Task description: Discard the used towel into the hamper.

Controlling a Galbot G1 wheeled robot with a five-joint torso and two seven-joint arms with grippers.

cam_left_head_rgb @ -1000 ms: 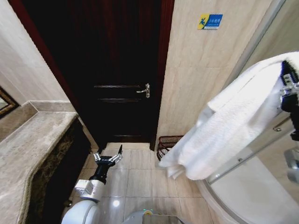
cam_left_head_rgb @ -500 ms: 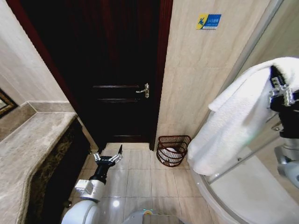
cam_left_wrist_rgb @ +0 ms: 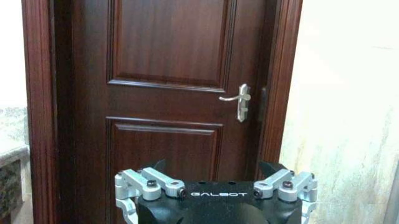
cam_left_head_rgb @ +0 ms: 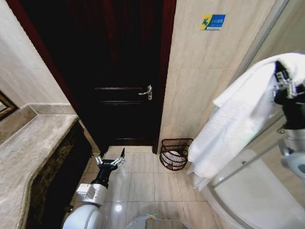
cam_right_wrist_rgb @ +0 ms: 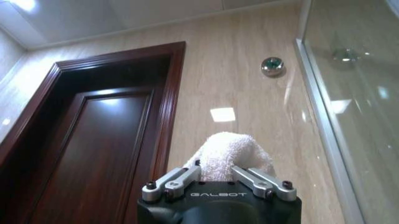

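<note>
Pinching the white towel [cam_left_head_rgb: 228,129] high at right of frame, the right gripper [cam_left_head_rgb: 284,85] should carry it over the hamper [cam_left_head_rgb: 174,153], lower centre, before releasing; left gripper [cam_left_head_rgb: 110,161] idles, fingers spread.

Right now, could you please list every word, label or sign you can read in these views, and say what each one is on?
"GALBOT": printed on the body of the left gripper, parked low facing the door.
"GALBOT": printed on the body of the right gripper, raised and clamped on the towel.
Blue and yellow wall sign: its characters are too small to read.
</note>
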